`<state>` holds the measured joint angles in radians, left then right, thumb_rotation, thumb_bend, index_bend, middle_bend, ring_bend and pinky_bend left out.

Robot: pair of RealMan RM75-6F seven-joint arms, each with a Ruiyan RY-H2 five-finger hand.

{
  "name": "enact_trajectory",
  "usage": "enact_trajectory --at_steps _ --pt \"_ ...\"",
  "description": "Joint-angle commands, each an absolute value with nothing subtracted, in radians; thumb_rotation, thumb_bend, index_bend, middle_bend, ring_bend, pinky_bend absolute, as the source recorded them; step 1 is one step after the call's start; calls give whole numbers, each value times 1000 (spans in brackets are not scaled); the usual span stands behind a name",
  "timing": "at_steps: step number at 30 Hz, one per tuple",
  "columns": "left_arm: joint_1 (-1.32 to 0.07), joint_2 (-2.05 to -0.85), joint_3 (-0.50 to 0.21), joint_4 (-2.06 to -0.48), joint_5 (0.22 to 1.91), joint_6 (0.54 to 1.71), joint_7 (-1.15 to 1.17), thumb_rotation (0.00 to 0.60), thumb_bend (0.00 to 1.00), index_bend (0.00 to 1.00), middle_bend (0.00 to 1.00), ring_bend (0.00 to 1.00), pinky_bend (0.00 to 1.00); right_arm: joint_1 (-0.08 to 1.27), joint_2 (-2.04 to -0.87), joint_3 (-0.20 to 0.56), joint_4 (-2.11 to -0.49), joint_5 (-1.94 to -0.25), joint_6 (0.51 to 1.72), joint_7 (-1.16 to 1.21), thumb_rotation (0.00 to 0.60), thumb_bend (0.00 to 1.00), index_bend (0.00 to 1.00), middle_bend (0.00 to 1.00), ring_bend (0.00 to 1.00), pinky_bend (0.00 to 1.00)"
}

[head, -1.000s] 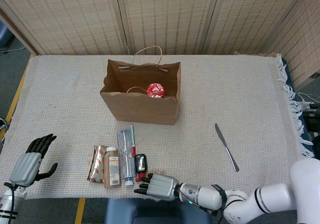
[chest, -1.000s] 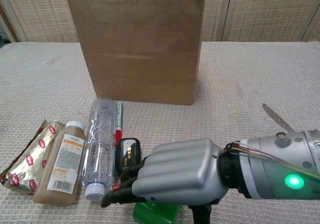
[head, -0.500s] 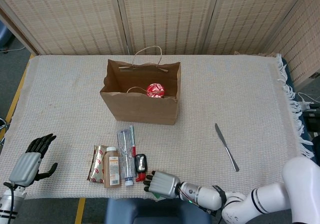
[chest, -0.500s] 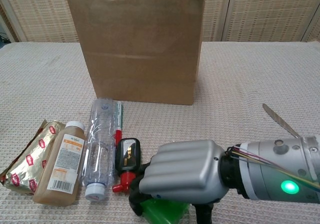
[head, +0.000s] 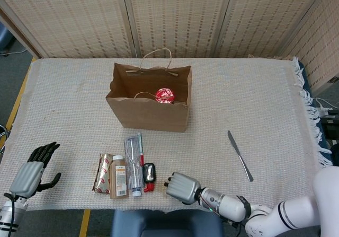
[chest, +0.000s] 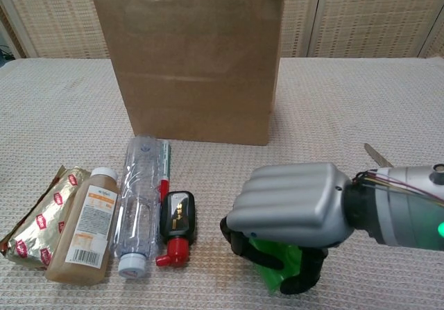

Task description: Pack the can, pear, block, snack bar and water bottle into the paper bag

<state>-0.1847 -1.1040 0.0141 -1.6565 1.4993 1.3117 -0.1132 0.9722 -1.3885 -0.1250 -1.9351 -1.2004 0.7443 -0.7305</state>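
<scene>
Chest view shows my right hand (chest: 291, 216) curled down over a green thing, probably the block (chest: 277, 265), my dark fingers (chest: 253, 247) wrapped around it so only part of its surface peeks out below the palm. A second ago this hand sat further toward my left, right beside the small black-and-red item (chest: 175, 223); it has since drawn away from that row with the green piece in its grasp, leaving a gap of cloth between. My left hand (head: 33, 170) stays at the near left edge of the table, fingers spread and holding nothing, unchanged.

Out from the right hand lie the water bottle (chest: 139, 202), a brown juice bottle (chest: 84, 227) just beside it, and the foil-wrapped snack bar (chest: 35, 220) at the end, none of them moved. A red marker (head: 141, 152) lies against the water bottle. Farther back stands the paper bag (head: 151, 102), upright and open, with the red can (head: 164, 95) inside. A knife (head: 240, 155) lies well apart on my right. The table wears a woven cream cloth (head: 254, 94) with a fringed edge; reed screens (head: 175, 14) stand behind.
</scene>
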Motion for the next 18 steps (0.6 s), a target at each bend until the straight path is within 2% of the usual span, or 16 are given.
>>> enact_trajectory --at_steps 1,5,9,18 --pt "-185 -1105 14 -1656 1499 1312 -112 600 372 0 0 0 49 950 -1333 -137 -1980 -1217 786 -722 600 362 717 547 582 689" --pt "-185 -1106 14 -1656 1497 1312 -108 600 372 0 0 0 49 924 -1281 -129 -2021 -1268 839 -693 600 363 720 547 582 690" --pt "-184 -1106 13 -1658 1494 1312 -103 600 372 0 0 0 49 907 -1238 -69 -2054 -1324 913 -646 600 362 728 550 582 690" --pt "-182 -1106 11 -1659 1492 1316 -104 600 372 0 0 0 49 922 -1195 197 -2006 -1301 1092 -592 600 361 721 552 582 690"
